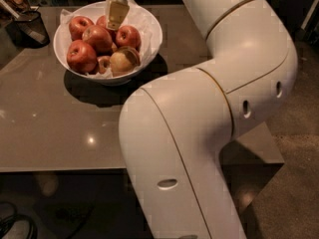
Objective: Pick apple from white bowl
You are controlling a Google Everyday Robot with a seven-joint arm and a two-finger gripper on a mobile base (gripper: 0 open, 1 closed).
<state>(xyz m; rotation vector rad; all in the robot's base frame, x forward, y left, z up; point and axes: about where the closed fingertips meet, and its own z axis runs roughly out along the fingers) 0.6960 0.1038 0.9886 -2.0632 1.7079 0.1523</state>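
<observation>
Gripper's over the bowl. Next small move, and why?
Probably lower the gripper a little toward the red apple right under it. It hangs over the back of the white bowl, above the pile, and every apple looks seated in the bowl, none lifted yet.

Glossy white bowl, crumpled paper; matt jaws above it; polished table
</observation>
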